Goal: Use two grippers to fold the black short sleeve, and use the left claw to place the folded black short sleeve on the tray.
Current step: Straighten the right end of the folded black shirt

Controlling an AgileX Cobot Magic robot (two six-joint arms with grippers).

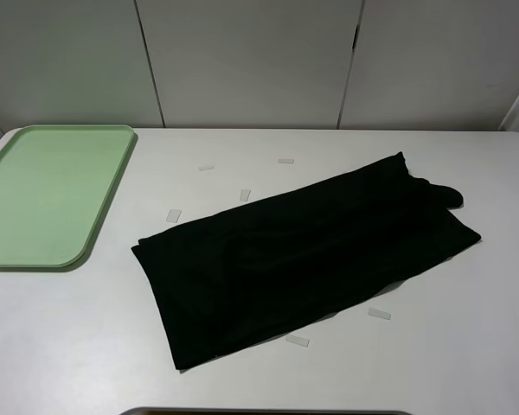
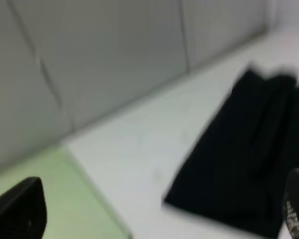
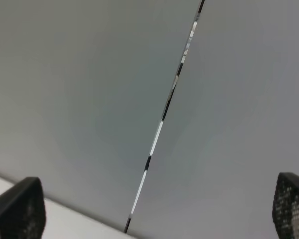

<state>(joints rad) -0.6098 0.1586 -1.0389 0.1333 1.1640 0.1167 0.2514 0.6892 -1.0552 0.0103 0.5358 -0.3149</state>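
Observation:
The black short sleeve [image 1: 303,251] lies flat on the white table as a long slanted band, one sleeve poking out at its far right end. To the far left, apart from it, rests the pale green tray [image 1: 43,194], with nothing on it. Neither arm shows in the high view. The blurred left wrist view shows my left gripper [image 2: 157,219] open, its dark fingertips [image 2: 17,209] wide apart and nothing between them, with the tray [image 2: 65,199] and the shirt [image 2: 239,154] beyond. My right gripper [image 3: 153,219] is open too, facing the grey wall.
Small clear tape markers [image 1: 380,314] lie on the table around the shirt. Grey wall panels [image 1: 251,60] close off the back edge of the table. A dark strip [image 1: 268,412] shows at the front edge.

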